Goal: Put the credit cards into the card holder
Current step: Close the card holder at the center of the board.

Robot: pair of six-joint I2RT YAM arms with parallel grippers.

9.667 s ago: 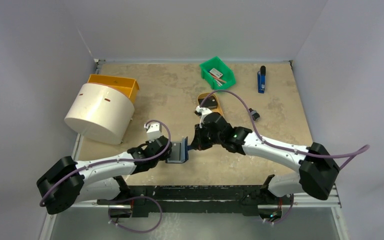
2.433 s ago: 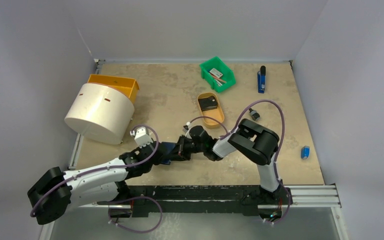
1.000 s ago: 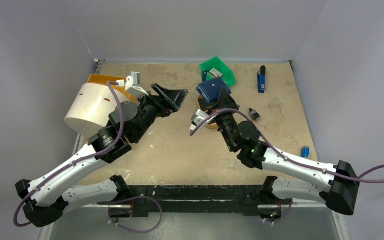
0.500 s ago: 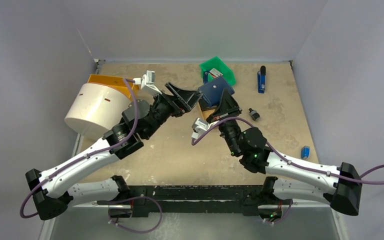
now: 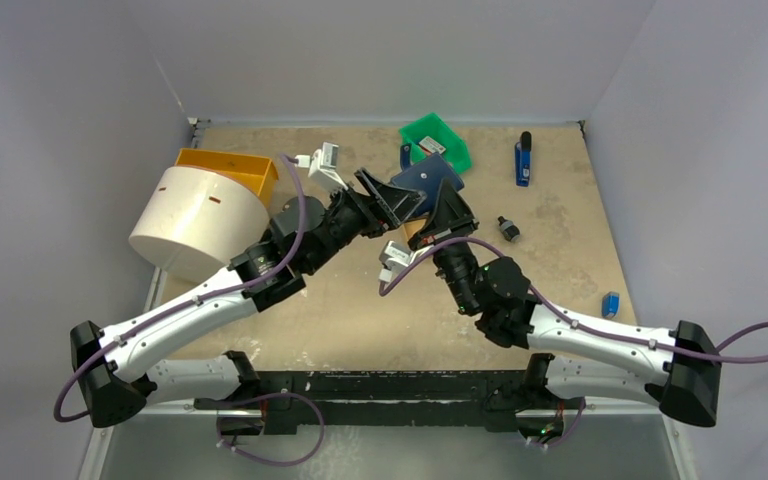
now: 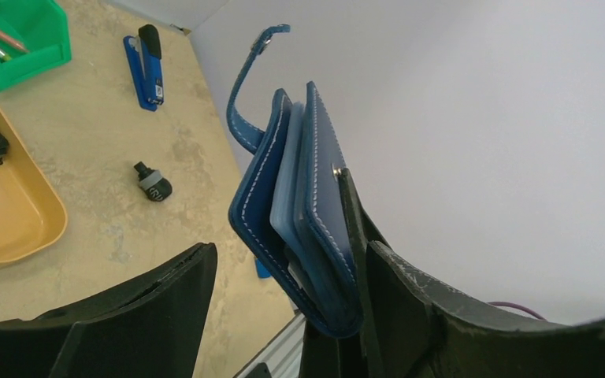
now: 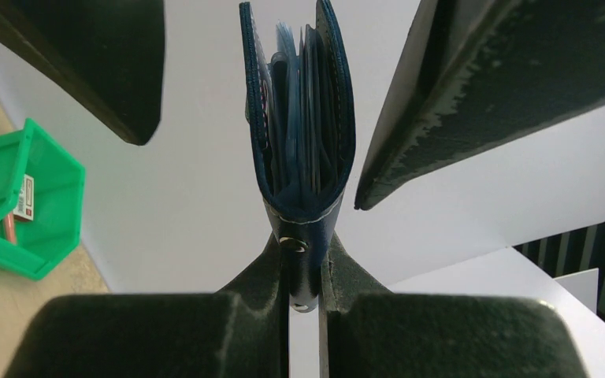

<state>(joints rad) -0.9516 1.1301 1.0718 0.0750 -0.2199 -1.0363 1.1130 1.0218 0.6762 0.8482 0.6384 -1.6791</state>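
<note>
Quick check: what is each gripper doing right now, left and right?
Left gripper: open, jaws either side of the card holder.
Right gripper: shut on the card holder, raised off the table.

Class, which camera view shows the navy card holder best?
Left wrist: the card holder appears side-on, showing strap, stitching and pale lining. Right wrist sees only its edge, end-on; the top view shows a small, distant blue patch.

Table (image 5: 360, 320), card holder (image 5: 425, 182) held up over its middle.
Stapler (image 5: 524, 160) near far right corner, bin (image 5: 436, 146) left of it, tub (image 5: 200, 225) at left edge.
</note>
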